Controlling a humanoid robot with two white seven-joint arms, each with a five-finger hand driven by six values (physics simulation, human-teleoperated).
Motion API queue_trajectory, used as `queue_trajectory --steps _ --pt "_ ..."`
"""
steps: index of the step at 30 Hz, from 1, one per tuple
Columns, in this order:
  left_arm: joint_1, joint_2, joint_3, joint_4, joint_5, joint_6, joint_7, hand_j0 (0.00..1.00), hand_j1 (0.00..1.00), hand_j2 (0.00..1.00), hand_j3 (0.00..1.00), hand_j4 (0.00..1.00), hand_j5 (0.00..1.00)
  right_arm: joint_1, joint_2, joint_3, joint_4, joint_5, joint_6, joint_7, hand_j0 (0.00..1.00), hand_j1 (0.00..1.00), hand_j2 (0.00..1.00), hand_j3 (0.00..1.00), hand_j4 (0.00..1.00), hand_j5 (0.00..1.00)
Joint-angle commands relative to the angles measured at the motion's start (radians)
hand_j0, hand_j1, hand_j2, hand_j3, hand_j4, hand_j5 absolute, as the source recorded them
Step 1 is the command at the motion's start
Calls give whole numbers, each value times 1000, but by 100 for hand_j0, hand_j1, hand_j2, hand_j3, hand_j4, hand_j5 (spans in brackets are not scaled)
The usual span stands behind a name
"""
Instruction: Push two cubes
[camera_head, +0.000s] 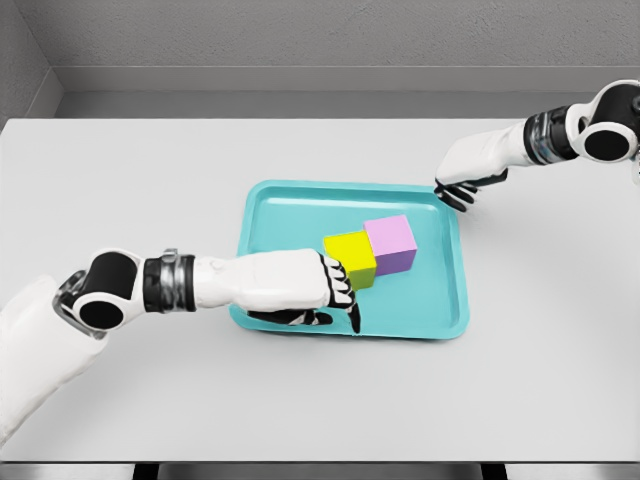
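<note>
right now i am reaching my left hand (318, 290) in from the left over the near left part of a teal tray (300, 205), which is sitting in the middle of a pale grey table (120, 180). its fingers are curling loosely and gripping nothing, with the fingertips just in front of the near side of a yellow cube (352, 255). a pink cube (391, 243) is sitting just to the right of the yellow one and slightly farther back, the two touching, both resting inside the tray near its centre. my right hand (462, 188) is coming in from the far right, resting with its fingers curling down at the tray's far right corner and grasping nothing.
</note>
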Motion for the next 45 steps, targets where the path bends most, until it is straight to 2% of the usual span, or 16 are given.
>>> queue_trajectory --steps 1,15,18,21,24,41,43,44,45 --pt "0 -42 -38 5 5 3 0 54 54 54 54 54 54 0 17 -1 -1 -1 2 0 15 15 15 15 15 15" --pt "-29 -203 -38 196 -42 3 0 52 52 52 52 52 52 -2 0 -3 -8 -3 -2 0 18 18 18 18 18 18" --pt "-31 -238 -38 287 -42 3 0 51 51 51 51 51 51 -3 -14 -3 -11 -4 -2 0 19 19 19 19 19 19" --pt "-38 -252 -36 348 -36 3 0 51 51 51 51 51 51 -2 -46 -3 -49 -6 -2 0 19 19 19 19 19 19" --pt "-38 -255 -36 354 -31 3 0 51 51 51 51 51 51 -3 -69 -1 -58 -6 -2 0 19 19 19 19 19 19" --pt "-58 -247 -27 385 -31 3 0 51 51 51 51 51 51 -2 -76 3 -100 -6 -2 0 19 19 19 19 19 19" --pt "-57 -246 -34 361 -30 3 0 50 50 50 50 50 50 0 -76 5 -101 -6 -2 0 19 19 19 19 19 19" --pt "-48 -240 -38 302 -33 3 0 50 50 50 50 50 50 0 -76 5 -107 -6 -2 0 19 19 19 19 19 19" --pt "-43 -240 -36 276 -31 3 0 50 50 50 50 50 50 0 -76 5 -106 -6 -2 0 19 19 19 19 19 19"
